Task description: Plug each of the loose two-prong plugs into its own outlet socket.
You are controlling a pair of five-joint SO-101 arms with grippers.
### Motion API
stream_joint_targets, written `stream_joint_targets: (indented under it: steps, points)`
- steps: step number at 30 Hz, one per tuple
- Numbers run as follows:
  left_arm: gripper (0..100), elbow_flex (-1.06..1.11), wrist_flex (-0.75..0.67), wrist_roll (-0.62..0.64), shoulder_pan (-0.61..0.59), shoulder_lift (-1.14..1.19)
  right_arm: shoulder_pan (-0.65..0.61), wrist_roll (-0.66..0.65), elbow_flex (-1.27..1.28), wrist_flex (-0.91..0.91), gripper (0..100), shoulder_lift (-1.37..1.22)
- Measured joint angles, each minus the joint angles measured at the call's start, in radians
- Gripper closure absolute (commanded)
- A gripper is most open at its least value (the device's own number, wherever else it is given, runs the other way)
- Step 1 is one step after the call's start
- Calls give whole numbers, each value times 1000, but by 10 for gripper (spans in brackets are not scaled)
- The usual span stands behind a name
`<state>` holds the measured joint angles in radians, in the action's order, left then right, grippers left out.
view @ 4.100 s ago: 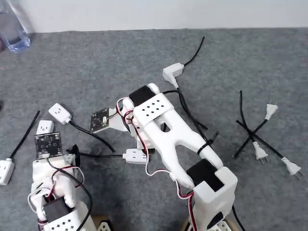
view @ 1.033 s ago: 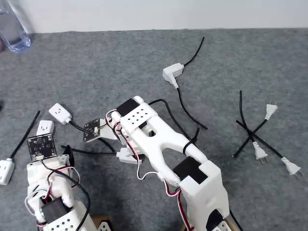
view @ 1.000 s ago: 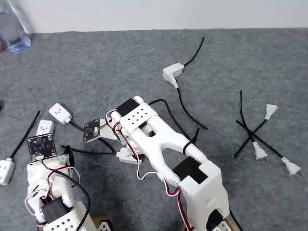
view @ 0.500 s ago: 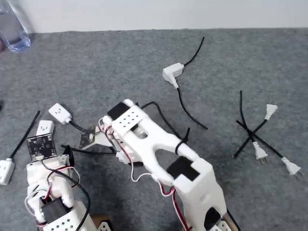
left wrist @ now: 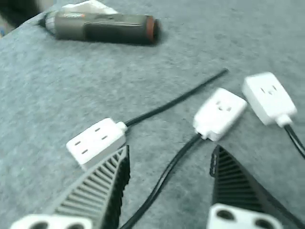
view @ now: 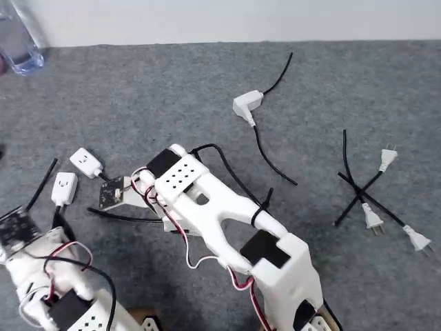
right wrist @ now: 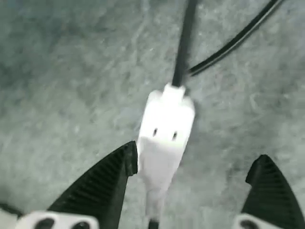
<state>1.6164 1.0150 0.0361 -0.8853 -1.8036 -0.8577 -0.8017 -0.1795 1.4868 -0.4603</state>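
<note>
1. Right gripper [right wrist: 194, 160] gapes over the white socket [right wrist: 166, 128] (apparently nearer one jaw): centre it, then pinch the body, not the cord [right wrist: 183, 43].
2. Left gripper [left wrist: 170, 153] is released too; loose plugs [view: 373, 219] lie middle right in the high view.

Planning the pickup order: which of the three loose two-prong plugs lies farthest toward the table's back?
The two-prong plug with prongs pointing backward, lying alone; the other two plugs lie close together, nearer the front.

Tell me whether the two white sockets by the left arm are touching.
Apart. The high view shows grey carpet between the farther socket and the nearer socket.
</note>
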Motion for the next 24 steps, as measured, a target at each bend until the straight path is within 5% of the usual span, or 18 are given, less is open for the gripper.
stream_joint_targets:
  steps: [12,19,24]
  points:
    - [739,0,-43,31,-84,0,-3,21,-6,-74,663,-170]
    - [739,0,-44,31,-84,0,6,23,-26,-89,991,-172]
    - [739,0,-44,31,-72,0,9,23,-37,-97,995,-172]
